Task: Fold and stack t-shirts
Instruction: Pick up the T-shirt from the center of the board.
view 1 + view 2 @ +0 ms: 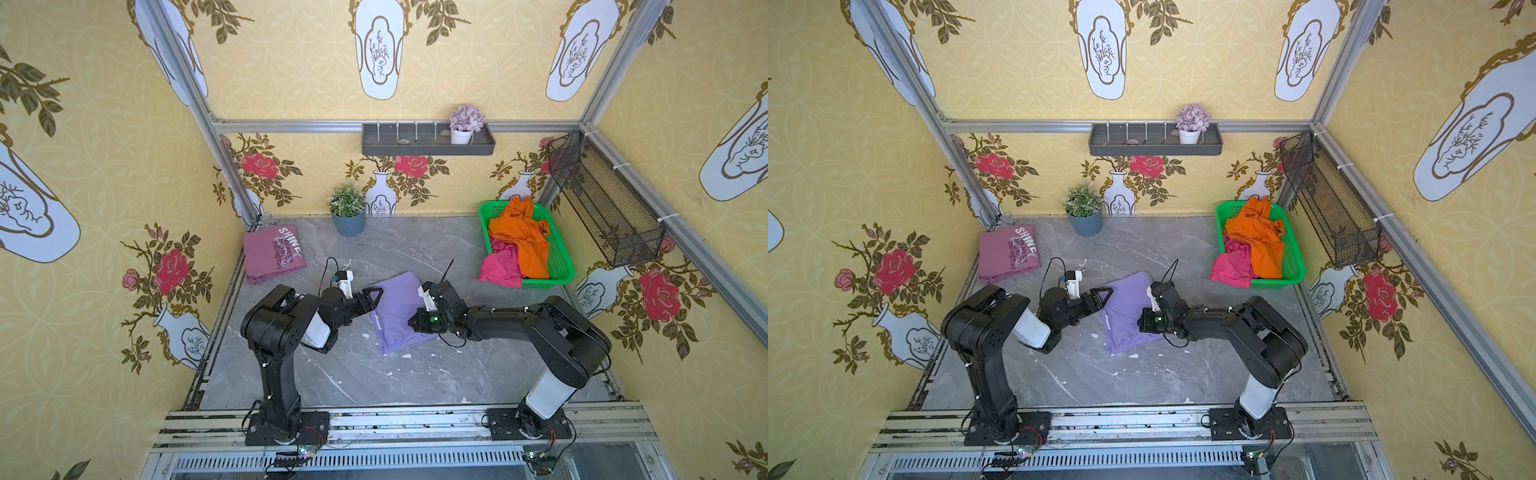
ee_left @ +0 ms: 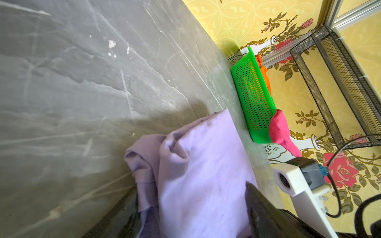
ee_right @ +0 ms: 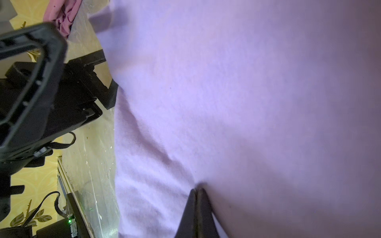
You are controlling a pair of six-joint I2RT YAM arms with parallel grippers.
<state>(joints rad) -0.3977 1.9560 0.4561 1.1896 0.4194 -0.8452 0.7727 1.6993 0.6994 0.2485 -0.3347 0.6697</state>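
Note:
A folded lavender t-shirt (image 1: 397, 316) (image 1: 1125, 318) lies mid-table between both arms. My left gripper (image 1: 378, 299) (image 2: 190, 191) is open at its left edge, one finger (image 2: 255, 204) on each side of the cloth (image 2: 195, 164). My right gripper (image 3: 197, 190) is shut at the shirt's right edge, its tips pinching a pucker of lavender fabric (image 3: 226, 92). A folded dusty mauve t-shirt (image 1: 270, 253) (image 1: 1007, 253) with a "SHINE" print lies at the back left. An orange t-shirt (image 1: 523, 237) and a magenta one (image 1: 500, 266) are heaped in the basket.
The green basket (image 1: 561, 266) stands at the back right, the magenta cloth spilling over its near rim. A potted plant (image 1: 348, 216) stands at the back wall. A black wire basket (image 1: 602, 203) hangs on the right wall. A grey shelf (image 1: 428, 141) is mounted above.

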